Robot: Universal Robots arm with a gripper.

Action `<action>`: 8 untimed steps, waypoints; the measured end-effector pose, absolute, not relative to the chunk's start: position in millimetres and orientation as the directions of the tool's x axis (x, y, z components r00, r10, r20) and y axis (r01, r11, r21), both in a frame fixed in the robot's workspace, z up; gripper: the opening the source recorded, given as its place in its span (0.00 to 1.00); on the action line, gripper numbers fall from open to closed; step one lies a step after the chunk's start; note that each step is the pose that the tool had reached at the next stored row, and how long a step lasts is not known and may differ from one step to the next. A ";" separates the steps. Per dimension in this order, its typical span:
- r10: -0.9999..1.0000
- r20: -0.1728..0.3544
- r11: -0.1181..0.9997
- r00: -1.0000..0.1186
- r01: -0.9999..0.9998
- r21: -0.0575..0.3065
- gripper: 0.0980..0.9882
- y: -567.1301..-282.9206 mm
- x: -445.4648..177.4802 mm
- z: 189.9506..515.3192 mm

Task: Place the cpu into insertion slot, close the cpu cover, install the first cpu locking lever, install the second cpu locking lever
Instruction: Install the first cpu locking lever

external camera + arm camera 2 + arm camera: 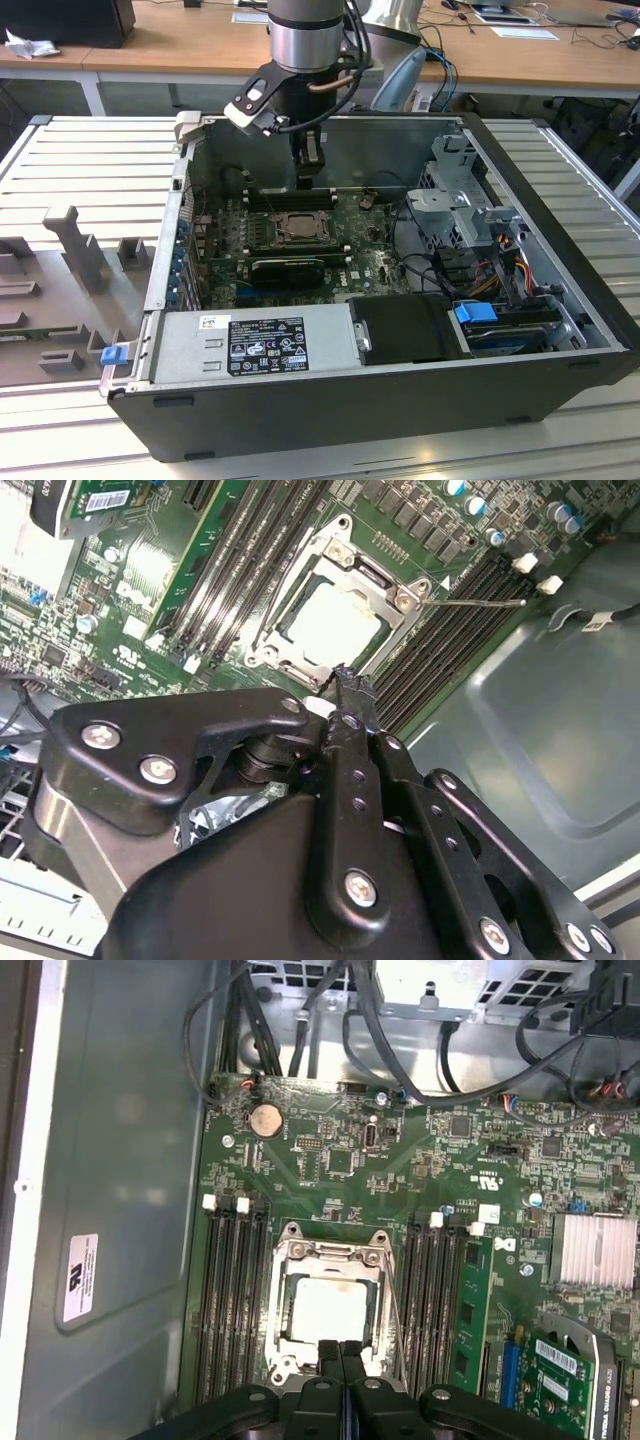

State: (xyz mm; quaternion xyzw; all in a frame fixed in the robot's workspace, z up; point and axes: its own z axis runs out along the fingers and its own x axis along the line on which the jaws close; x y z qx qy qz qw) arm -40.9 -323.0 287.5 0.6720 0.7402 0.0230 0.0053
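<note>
The cpu (328, 1310), a pale square chip, lies in the insertion slot (291, 228) on the green motherboard. The silver cpu cover (329, 1256) lies flat around it as a frame, and the chip (333, 623) shows through its window. A thin wire locking lever (478, 602) sticks out from one socket corner over the memory slots. My gripper (342, 1348) hangs just above the socket's edge, its two black fingers pressed together with nothing between them. In the exterior view the gripper (308, 178) hovers over the board's rear part, inside the open case.
Black memory slots (232, 1290) flank the socket on both sides. A green card (562, 1380) and a ribbed heatsink (592, 1250) stand nearby. The case holds a power supply (262, 342), a drive cage (458, 200) and cables (500, 270). The case wall (120, 1160) is close.
</note>
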 end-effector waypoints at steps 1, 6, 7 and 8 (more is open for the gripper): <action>0.994 0.023 0.106 -0.107 0.994 0.041 0.01 -323.0 -40.9 287.5; 0.990 0.023 0.136 -0.137 0.990 0.041 0.01 -323.0 -40.9 287.5; 0.989 0.023 0.143 -0.144 0.989 0.041 0.01 -323.0 -40.9 287.5; 0.989 0.023 0.148 -0.149 0.988 0.041 0.01 -323.0 -40.9 287.6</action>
